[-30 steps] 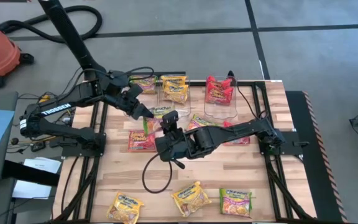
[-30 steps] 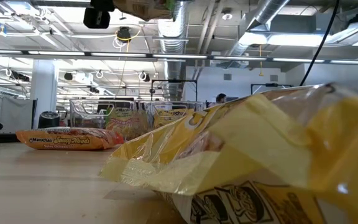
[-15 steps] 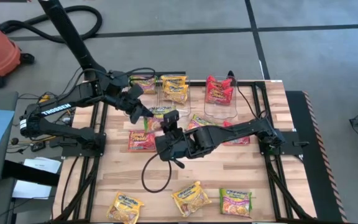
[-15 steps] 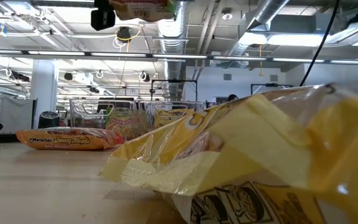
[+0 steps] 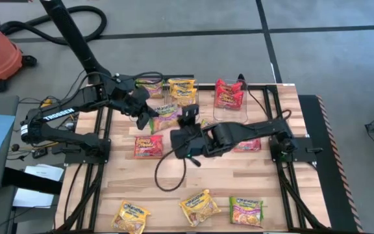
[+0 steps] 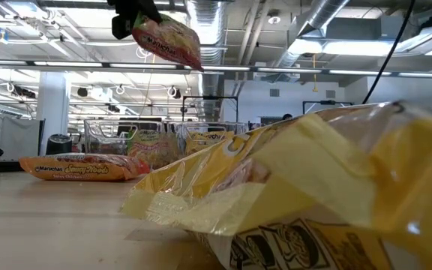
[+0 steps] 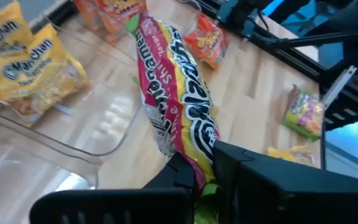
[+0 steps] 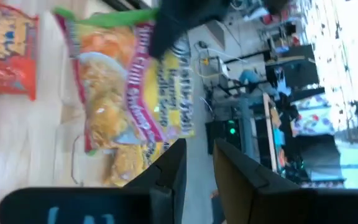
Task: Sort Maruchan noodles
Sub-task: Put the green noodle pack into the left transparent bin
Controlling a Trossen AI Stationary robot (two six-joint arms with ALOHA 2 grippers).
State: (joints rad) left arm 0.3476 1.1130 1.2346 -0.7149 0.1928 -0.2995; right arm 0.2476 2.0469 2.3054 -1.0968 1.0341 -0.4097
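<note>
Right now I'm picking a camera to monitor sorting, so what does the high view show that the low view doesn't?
Only the high view shows both arms, the right claw and the three clear bins. Only the low view shows the room's ceiling pipes. Both show the green-and-pink packet held aloft.

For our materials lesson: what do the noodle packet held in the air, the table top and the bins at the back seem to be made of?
Held packet, gripped by the left gripper: thin glossy printed plastic film, going by its crinkles and sheen. Table top: pale wood planks with visible seams, probably a matte finish. Bins: clear rigid plastic, likely, since packets show through the walls.
</note>
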